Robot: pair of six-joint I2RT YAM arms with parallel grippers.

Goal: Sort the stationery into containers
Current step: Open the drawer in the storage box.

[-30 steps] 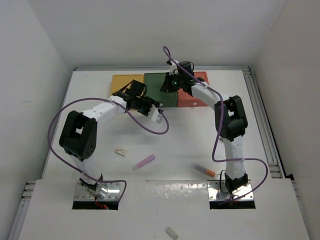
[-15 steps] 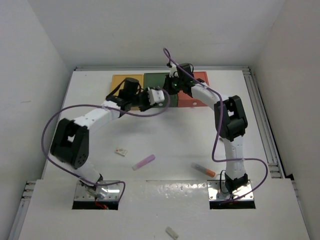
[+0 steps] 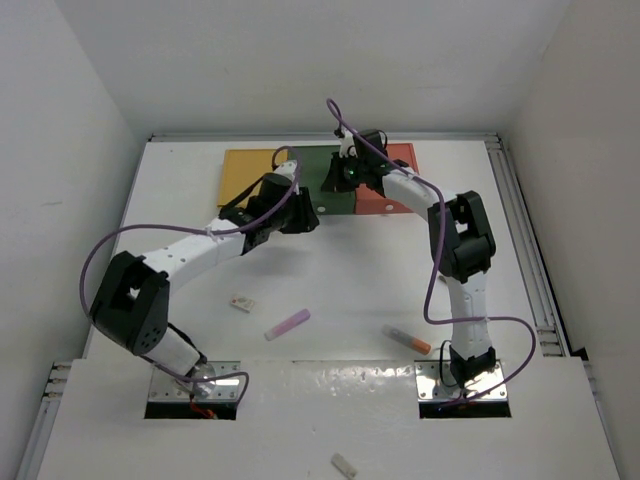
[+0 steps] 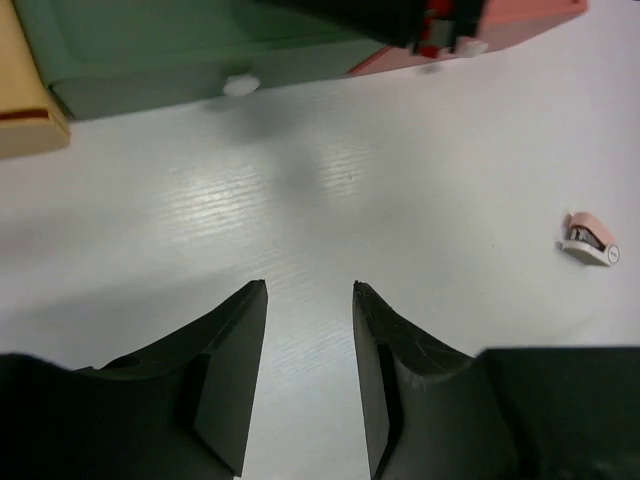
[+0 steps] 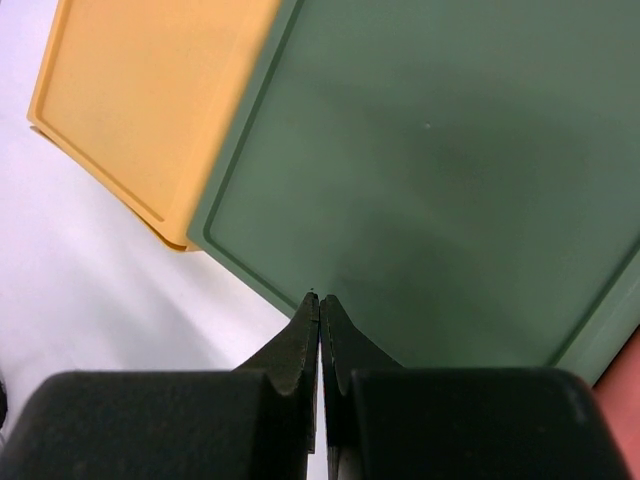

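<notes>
From above, the lilac stick (image 3: 287, 324), clear tube (image 3: 406, 339) and eraser (image 3: 241, 302) are lying on the surface (image 3: 350, 270), well apart from the green box (image 3: 315, 158); the left wrist is showing the left fingers (image 4: 245, 330) half parted and empty before that box; the right wrist is showing the right fingers (image 5: 312, 330) closed, empty, over its lid.

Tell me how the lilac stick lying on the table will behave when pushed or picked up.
The lilac stick looks slim and possibly round, lying flat on the smooth table, so a sideways push would probably roll it. It looks straight, so it is likely stiff. Being small, it is probably light and may skid or pivot if touched off-centre.
</notes>
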